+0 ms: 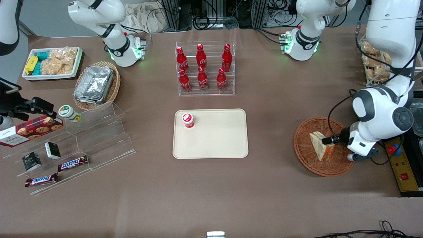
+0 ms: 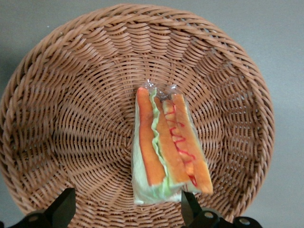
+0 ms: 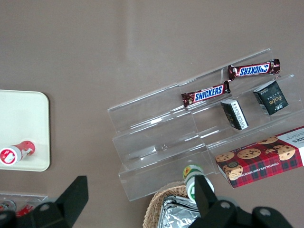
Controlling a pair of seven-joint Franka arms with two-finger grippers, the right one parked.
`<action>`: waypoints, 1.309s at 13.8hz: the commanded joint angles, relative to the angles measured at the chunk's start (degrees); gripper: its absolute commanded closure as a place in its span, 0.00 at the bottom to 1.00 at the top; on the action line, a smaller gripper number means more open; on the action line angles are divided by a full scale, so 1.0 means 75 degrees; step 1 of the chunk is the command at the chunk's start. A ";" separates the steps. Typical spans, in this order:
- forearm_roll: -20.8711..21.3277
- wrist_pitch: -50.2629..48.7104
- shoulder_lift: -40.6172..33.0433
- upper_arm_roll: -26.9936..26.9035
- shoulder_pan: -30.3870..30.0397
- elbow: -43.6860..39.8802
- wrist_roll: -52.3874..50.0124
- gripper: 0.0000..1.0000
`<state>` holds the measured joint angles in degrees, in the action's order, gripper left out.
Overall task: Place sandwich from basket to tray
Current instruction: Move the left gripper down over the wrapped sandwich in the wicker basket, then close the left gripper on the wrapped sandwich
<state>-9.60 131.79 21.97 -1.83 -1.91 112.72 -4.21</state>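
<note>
Left wrist view showed your pincer (image 2: 126, 209) spread wide and released, one finger beside the sandwich (image 2: 168, 149), which stood on edge in the basket (image 2: 71, 95). You needed to centre both fingers across the bread faces before squeezing gently, then carry it to the tray (image 1: 214, 142).

Glossy white rounded shells with grey joint caps and black bands; green lights glowing at the round bases bolted to the tabletop (image 1: 211, 185). Black cable looping beside the claw (image 1: 327, 141) above the basket (image 1: 305, 150); black fingers (image 2: 64, 206).
</note>
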 commanded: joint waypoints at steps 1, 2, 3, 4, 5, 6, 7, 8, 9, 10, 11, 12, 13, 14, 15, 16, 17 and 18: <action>-0.0312 -0.0077 -0.0128 -0.0014 -0.0015 -0.0169 0.0209 0.00; -0.0511 0.0063 -0.0128 -0.0014 0.0020 -0.0193 0.0210 0.00; -0.0524 0.0192 -0.0116 -0.0014 0.0032 -0.0193 0.0221 0.00; -0.0513 0.0309 -0.0070 -0.0014 0.0043 -0.0182 0.0233 0.00; -0.0513 0.0519 0.0070 -0.0014 0.0055 -0.0170 0.0233 0.00; -0.0513 0.0788 0.0222 0.0009 0.0078 -0.0170 0.0221 0.00; -0.0536 0.1034 0.0340 0.0160 0.0079 -0.0181 0.0210 0.00; -0.0548 0.1211 0.0434 0.0243 0.0067 -0.0205 0.0198 0.00; -0.0548 0.1352 0.0481 0.0243 0.0067 -0.0205 0.0198 0.00; -0.0536 0.1365 0.0516 0.0243 0.0067 -0.0217 0.0198 0.00; -0.0536 0.1353 0.0493 0.0255 0.0067 -0.0217 0.0198 0.00; -0.0536 0.1272 0.0400 0.0244 0.0067 -0.0205 0.0198 0.00; -0.0525 0.1155 0.0191 0.0243 0.0079 -0.0159 0.0209 0.00; -0.0513 0.0957 -0.0009 0.0243 0.0079 -0.0100 0.0221 0.00; -0.0466 0.0781 -0.0080 0.0243 0.0067 -0.0088 0.0244 0.00; -0.0431 0.0779 -0.0070 0.0232 0.0067 -0.0088 0.0245 0.00; -0.0408 0.0837 0.0012 0.0232 0.0067 -0.0088 0.0245 0.00; -0.0396 0.0954 0.0082 0.0232 0.0067 -0.0076 0.0245 0.00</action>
<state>-12.63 138.64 22.60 0.22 -1.59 111.48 -3.30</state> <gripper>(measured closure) 0.000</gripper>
